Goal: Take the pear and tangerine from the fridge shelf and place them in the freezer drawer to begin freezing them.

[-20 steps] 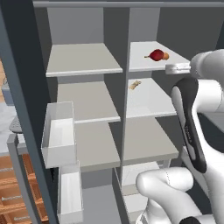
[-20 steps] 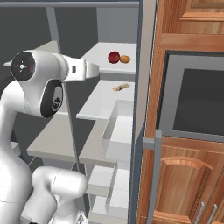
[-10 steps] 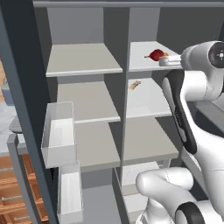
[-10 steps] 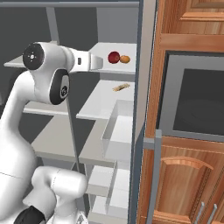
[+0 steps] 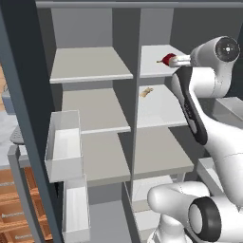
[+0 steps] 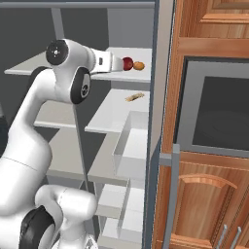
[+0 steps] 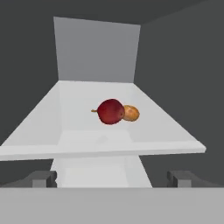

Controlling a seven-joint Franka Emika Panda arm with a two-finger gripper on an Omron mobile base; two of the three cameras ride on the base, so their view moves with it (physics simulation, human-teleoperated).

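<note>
Starting with the left base view, we logged the pear on the top right fridge shelf, with the arm's white forearm reaching level toward it; the gripper sat right at the fruit, and we could not tell contact from there. A flat tan scrap lay on the shelf below.

Right base view: we recorded the pear just ahead of the wrist's end, and the tangerine touching it on the far side, a fruit the left view hid. The jaws could not be read there.

Hand view: we noted the two fingertips set wide apart at the bottom, holding nothing. The pear lay straight ahead, centred between them, stem pointing left, apart from the tips. The tangerine sat to its right and slightly behind, touching. We judged the coming move a straight advance along the shelf.
</note>
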